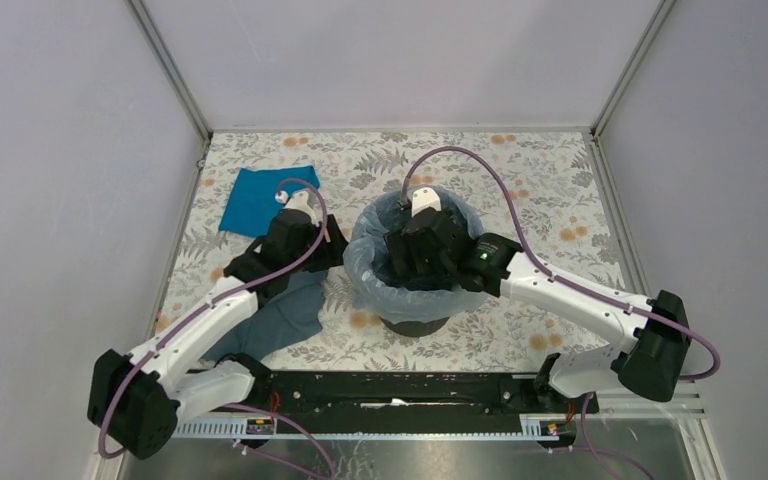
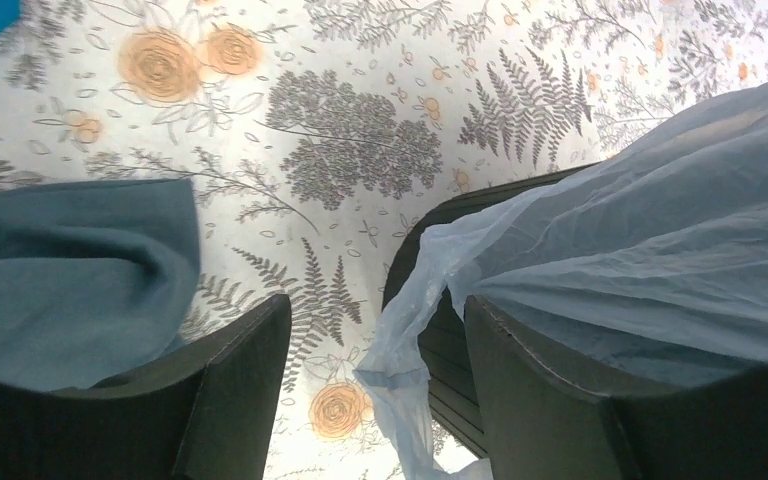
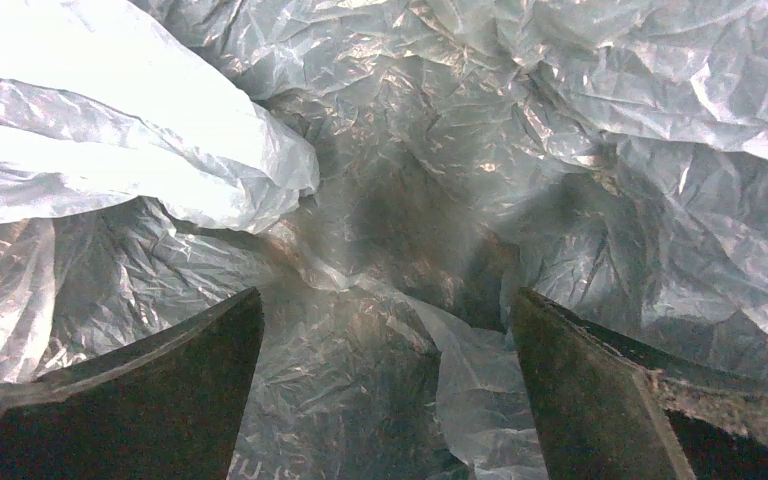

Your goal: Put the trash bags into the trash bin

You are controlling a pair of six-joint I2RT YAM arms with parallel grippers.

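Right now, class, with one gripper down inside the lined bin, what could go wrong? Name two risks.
1. The right gripper stands open among the crinkled folds of the trash bag inside the trash bin; lifting out, it might snag the plastic and drag the liner up.
2. A loose flap of the bag hangs outside the rim between the fingers of the open left gripper, near the grey-blue cloth; a careless close could tug the flap off or catch the cloth.

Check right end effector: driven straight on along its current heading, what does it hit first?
Most likely the trash bag: the right end effector points down into the trash bin, jaws open, with only crinkled plastic lining ahead. Depth to the plastic is unclear from the wrist view.
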